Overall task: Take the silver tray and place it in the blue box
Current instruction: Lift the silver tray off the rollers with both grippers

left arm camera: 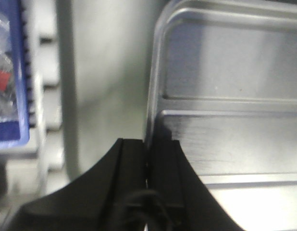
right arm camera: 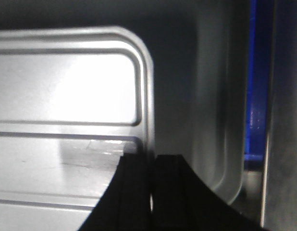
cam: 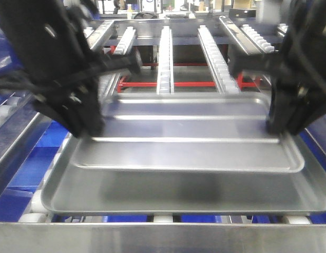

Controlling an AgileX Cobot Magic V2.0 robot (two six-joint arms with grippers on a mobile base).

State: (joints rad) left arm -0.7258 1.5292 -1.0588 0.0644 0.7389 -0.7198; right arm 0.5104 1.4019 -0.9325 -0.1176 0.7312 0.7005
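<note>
The silver tray [cam: 184,153], shiny with two long ridges on its floor, is held by its short ends just above a larger tray. My left gripper [cam: 92,129] is shut on its left rim, seen close up in the left wrist view with the gripper [left arm camera: 147,144] pinching the edge of the silver tray [left arm camera: 235,144]. My right gripper [cam: 276,126] is shut on the right rim; in the right wrist view the gripper [right arm camera: 152,156] clamps the silver tray [right arm camera: 67,96] near a corner. Blue plastic of the blue box [cam: 41,158] shows below and beside the trays, and as a strip of blue box [right arm camera: 254,96] at the right.
A larger plain silver tray [cam: 179,192] with sloping sides lies directly under the held tray; its wall [right arm camera: 220,120] rises beside my right gripper. Roller rails [cam: 165,58] run away behind. A metal bar [cam: 163,237] crosses the front. A blue-edged container [left arm camera: 9,96] with bagged items is at the left.
</note>
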